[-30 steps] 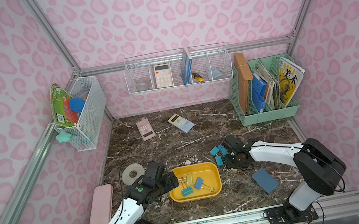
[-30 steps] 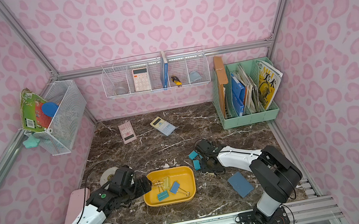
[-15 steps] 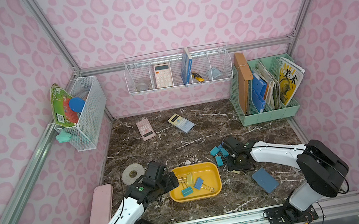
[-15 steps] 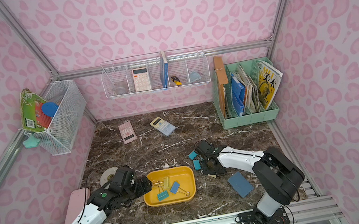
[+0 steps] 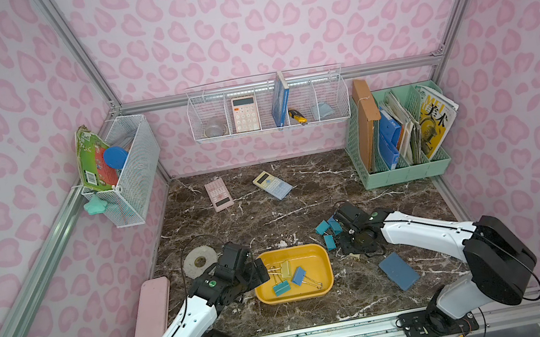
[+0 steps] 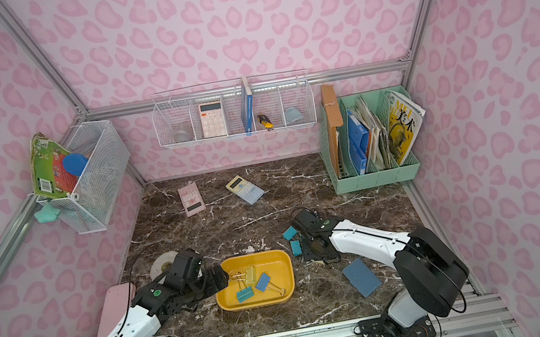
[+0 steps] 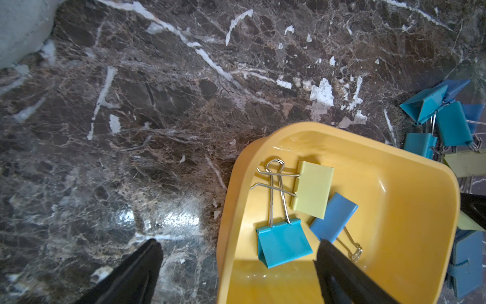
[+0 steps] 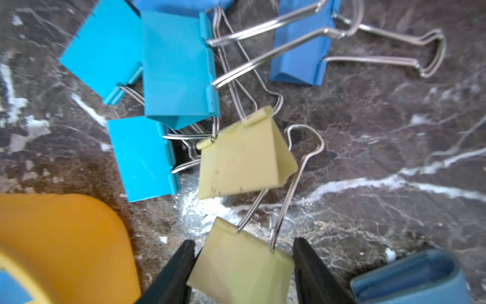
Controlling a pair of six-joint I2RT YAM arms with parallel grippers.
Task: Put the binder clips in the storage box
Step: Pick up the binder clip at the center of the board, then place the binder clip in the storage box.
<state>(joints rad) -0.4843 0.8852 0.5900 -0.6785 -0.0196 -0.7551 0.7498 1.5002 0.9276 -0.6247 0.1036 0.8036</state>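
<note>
- Barely anything has moved: the right gripper (image 8: 243, 240) is rising beside the box (image 5: 326, 266), jaws closed on a yellow clip (image 8: 242, 268); releasing it is probably next.
- The left gripper (image 7: 238, 241) stays wide open, straddling the box's wall.
- Three clips (image 7: 282, 244) lie in the box; the pile (image 5: 327, 232) waits beside it.

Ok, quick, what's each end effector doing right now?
Left end effector: open, empty, straddling the rim of the yellow storage box.
Right end effector: closed on a pale yellow binder clip.
</note>
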